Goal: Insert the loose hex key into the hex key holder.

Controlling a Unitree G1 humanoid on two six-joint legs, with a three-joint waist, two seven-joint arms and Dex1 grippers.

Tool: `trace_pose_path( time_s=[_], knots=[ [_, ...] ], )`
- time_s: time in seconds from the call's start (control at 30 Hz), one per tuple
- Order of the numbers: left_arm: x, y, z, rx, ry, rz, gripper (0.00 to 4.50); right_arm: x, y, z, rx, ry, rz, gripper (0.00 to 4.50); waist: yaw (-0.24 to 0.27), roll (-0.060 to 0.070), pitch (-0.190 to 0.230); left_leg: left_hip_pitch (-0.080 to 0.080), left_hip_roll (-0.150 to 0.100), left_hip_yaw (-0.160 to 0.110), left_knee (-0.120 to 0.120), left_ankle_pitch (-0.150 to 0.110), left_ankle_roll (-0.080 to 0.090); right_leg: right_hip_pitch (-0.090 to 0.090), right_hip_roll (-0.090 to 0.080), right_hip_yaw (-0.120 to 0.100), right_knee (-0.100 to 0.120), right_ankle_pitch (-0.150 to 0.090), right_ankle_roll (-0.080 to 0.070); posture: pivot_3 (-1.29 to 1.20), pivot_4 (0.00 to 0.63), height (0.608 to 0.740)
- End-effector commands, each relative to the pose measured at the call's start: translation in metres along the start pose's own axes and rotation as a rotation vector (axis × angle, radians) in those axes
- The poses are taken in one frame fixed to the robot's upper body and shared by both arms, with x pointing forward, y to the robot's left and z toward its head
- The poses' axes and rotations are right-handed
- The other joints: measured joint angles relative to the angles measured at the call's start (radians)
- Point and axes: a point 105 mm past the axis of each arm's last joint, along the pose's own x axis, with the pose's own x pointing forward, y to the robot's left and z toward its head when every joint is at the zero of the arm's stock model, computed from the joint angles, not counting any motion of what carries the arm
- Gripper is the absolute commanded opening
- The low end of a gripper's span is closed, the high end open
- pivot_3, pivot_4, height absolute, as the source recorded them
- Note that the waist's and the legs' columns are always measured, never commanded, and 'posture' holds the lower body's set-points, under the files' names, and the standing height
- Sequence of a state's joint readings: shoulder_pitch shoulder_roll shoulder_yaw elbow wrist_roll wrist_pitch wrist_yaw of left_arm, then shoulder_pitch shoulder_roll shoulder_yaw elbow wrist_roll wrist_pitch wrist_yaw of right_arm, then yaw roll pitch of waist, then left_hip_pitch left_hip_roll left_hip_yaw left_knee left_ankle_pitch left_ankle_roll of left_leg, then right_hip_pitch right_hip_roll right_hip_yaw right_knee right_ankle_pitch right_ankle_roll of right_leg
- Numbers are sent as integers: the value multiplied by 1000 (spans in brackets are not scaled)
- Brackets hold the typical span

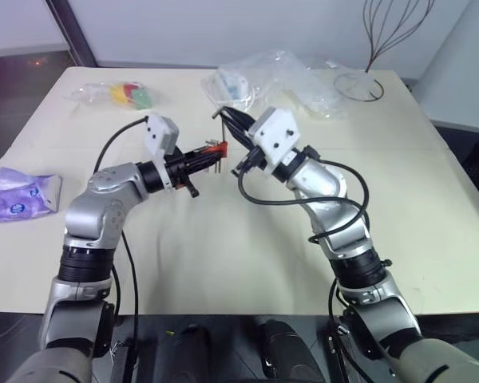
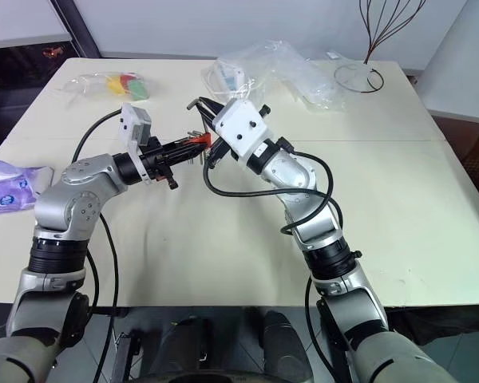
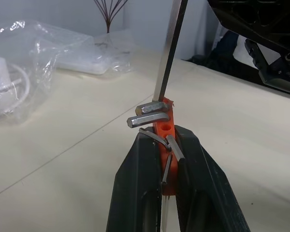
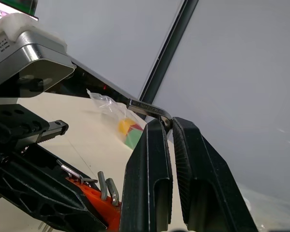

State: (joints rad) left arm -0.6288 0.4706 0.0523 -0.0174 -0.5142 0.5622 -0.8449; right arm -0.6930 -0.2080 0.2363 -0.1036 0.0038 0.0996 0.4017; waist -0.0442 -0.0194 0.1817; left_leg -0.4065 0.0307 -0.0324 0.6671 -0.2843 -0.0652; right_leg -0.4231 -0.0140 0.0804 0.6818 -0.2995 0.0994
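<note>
Cream table (image 1: 223,263): one hex key holder (image 3: 164,129) clamped by left fingers (image 3: 140,188); one loose hex key (image 4: 147,108) pinched by right fingers (image 4: 150,183).

The hex key holder (image 3: 165,133), a small orange-red block with short grey keys jutting sideways, is up in the air above the table's middle. The loose hex key (image 3: 170,50), thin and grey, meets its top end.
</note>
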Motion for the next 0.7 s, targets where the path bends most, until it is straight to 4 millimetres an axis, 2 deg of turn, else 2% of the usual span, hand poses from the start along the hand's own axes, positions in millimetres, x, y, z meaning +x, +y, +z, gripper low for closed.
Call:
trace_pose_path(
  time_s=[0.03, 0.7],
  knots=[
    [-2, -3, 17, 46, -57, -9, 0, -1, -5, 8, -10, -28, -16, 41, 0, 0, 0, 0, 0, 0, 0, 0, 0, 0, 0, 0, 0, 0, 0, 0, 150, 740],
    [-1, 1, 19, 52, -62, 1, 0, -1, -2, 8, -4, -28, -5, 41, 0, 0, 0, 0, 0, 0, 0, 0, 0, 0, 0, 0, 0, 0, 0, 0, 150, 740]
  ],
)
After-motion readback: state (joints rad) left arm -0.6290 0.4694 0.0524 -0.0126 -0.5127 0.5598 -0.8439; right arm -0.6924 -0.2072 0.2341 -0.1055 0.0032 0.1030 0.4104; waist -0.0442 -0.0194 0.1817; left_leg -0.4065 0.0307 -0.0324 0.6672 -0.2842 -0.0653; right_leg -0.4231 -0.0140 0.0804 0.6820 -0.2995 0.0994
